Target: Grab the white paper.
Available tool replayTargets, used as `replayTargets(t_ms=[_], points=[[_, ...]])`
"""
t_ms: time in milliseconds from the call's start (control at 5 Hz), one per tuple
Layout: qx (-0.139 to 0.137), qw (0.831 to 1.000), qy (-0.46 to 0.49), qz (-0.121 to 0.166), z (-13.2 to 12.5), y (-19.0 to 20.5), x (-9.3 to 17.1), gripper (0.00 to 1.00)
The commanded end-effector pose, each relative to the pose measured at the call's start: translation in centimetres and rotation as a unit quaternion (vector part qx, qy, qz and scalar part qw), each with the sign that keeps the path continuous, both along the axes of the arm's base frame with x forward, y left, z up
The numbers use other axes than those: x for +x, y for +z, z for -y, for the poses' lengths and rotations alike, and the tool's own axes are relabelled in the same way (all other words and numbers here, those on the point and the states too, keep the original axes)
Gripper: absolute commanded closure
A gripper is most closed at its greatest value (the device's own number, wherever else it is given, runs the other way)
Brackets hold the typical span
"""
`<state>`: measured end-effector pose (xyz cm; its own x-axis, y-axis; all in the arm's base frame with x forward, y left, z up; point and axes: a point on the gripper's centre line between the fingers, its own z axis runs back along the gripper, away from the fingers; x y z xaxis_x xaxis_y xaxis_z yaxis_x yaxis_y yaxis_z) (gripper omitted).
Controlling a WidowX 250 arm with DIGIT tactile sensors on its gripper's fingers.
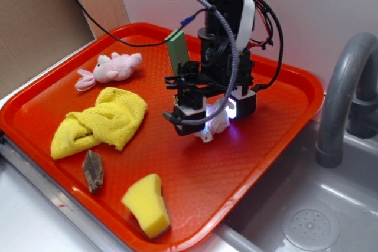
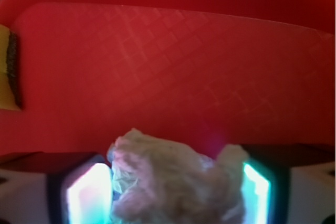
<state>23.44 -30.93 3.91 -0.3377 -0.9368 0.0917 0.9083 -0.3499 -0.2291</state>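
Observation:
The white paper (image 1: 217,127) is a small crumpled wad resting on the orange tray (image 1: 277,140), right of its middle. My gripper (image 1: 215,119) is down over it, one finger on each side. In the wrist view the white paper (image 2: 173,177) fills the whole gap between the two lit pads (image 2: 89,192) and touches both of them. The gripper (image 2: 173,195) is shut on the wad, which sits at tray level.
A pink plush toy (image 1: 115,68) lies at the tray's back left, with a yellow cloth (image 1: 103,122) in front of it. A brown chunk (image 1: 93,170) and a yellow sponge (image 1: 147,203) lie near the front edge. A green block (image 1: 177,51) stands behind the gripper. A grey faucet (image 1: 342,98) and sink (image 1: 307,222) are to the right.

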Motion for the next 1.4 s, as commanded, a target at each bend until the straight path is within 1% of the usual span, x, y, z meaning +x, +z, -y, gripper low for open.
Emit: replayTargets(t_ms=[0, 200, 400, 600, 800, 1000, 1200], points=[[0.007, 1.000, -0.012, 0.008, -0.8, 1.1, -3.3, 1.00], [0.017, 0.999, 0.022, 0.024, -0.9, 2.7, -2.7, 1.00], [0.034, 0.988, 0.146, 0.023, -3.3, 7.4, -1.4, 1.00], [0.054, 0.960, 0.269, 0.054, -5.9, 10.8, -1.6, 1.00], [0.068, 0.916, 0.387, 0.079, -8.1, 14.0, -3.0, 1.00], [0.074, 0.859, 0.499, 0.083, -10.0, 17.5, -4.7, 1.00], [0.069, 0.787, 0.604, 0.099, -11.1, 19.8, -6.5, 1.00]])
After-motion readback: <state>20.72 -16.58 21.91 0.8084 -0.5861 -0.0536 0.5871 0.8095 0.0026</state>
